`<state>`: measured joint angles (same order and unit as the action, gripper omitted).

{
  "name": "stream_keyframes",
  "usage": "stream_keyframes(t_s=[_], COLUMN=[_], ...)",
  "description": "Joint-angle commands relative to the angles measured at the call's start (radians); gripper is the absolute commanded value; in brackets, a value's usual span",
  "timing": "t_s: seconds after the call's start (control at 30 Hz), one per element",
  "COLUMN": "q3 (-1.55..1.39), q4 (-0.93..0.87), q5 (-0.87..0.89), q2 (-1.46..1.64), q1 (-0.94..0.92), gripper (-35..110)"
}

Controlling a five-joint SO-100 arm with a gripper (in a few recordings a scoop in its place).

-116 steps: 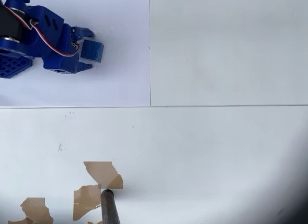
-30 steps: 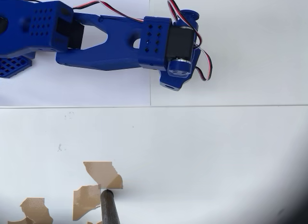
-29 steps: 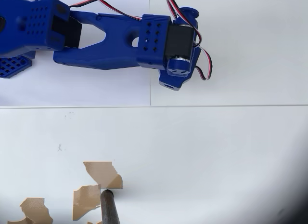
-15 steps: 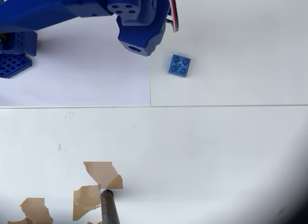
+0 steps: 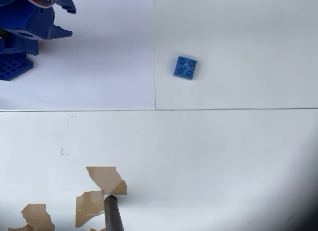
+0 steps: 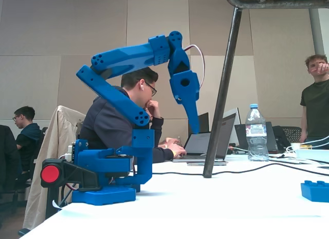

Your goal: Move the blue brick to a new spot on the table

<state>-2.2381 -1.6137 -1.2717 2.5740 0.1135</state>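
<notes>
The blue brick [image 5: 185,67] lies flat on the white table [image 5: 223,151], studs up, just right of the vertical seam in the overhead view. It also shows at the far right edge of the fixed view as a blue brick [image 6: 314,190] resting on the tabletop. My gripper [image 5: 68,21] is far off at the top left, pulled back above the arm's base, and its two fingers stand apart with nothing between them. In the fixed view my gripper [image 6: 195,127] hangs high above the table, pointing down, well to the left of the brick.
Torn brown tape patches [image 5: 105,179] and a dark rod [image 5: 113,213] lie near the bottom left. A blue perforated plate [image 5: 12,67] sits by the arm's base. Behind the table are a slanted black pole [image 6: 221,95], a water bottle [image 6: 256,132], laptops, cables and seated people.
The arm, stretched out to the right a second ago, has folded back to the top left. The brick is left lying free by the seam, unmoved since half a second ago.
</notes>
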Motion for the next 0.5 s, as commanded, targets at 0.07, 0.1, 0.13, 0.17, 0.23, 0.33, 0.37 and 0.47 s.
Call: stream_keyframes(t_s=[0.07, 0.1, 0.13, 0.17, 0.23, 0.33, 0.37, 0.47], q3=[-0.19, -0.212, -0.232, -0.253, -0.308, -0.397, -0.416, -0.433], q4=[0.005, 0.006, 0.012, 0.021, 0.044, 0.067, 0.077, 0.097], q5=[-0.083, -0.097, -0.107, -0.118, -0.144, -0.176, -0.181, -0.17], q2=[0.201, 0.213, 0.227, 0.242, 0.285, 0.365, 0.39, 0.391], q1=[-0.064, -0.078, -0.091, -0.101, -0.123, -0.149, -0.156, -0.146], gripper=[0, 0, 0, 0, 0, 0, 0, 0])
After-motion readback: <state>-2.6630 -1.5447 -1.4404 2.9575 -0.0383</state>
